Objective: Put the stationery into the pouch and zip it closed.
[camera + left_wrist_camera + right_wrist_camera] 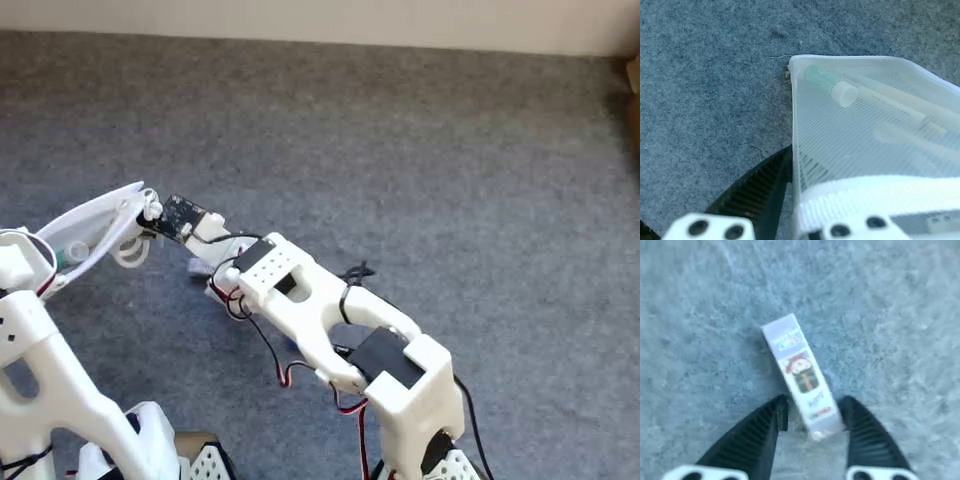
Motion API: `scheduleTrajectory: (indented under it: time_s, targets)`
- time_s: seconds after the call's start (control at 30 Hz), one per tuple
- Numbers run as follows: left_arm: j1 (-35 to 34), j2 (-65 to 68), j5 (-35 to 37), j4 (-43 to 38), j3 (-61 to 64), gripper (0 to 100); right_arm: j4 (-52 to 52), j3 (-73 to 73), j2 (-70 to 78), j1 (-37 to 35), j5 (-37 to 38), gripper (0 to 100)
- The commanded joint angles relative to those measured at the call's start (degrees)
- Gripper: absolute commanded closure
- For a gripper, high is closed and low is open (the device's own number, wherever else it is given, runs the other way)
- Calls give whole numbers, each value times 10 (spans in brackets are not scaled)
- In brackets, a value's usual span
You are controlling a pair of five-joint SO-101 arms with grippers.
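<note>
The right end effector (815,409) stood spread astride the box (799,371); closing squarely on its long sides seemed best. The left end effector (792,172) pinched the pouch (865,150).

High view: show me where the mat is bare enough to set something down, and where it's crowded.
Bare: the mat between the far wall and the arms, and out to the right of the right arm. Crowded: near left, where the left gripper holds the pouch and the open right gripper straddles the small box.
</note>
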Motion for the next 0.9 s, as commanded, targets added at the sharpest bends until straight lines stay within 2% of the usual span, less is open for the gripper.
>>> scheduleTrajectory:
  time_s: [0.0,0.17,0.33,0.63,0.87]
  targets:
    - [-9,9,3,-11,2,995,7,-13,5,8,17,979]
    - [-9,9,3,-11,2,995,35,-13,3,33,22,994]
    - [-9,9,3,-11,2,995,144,-35,-20,51,103,994]
    - [-9,9,4,-11,1,995,311,-36,-64,97,171,994]
    - [-9,9,4,-11,1,995,356,-39,-66,128,197,981]
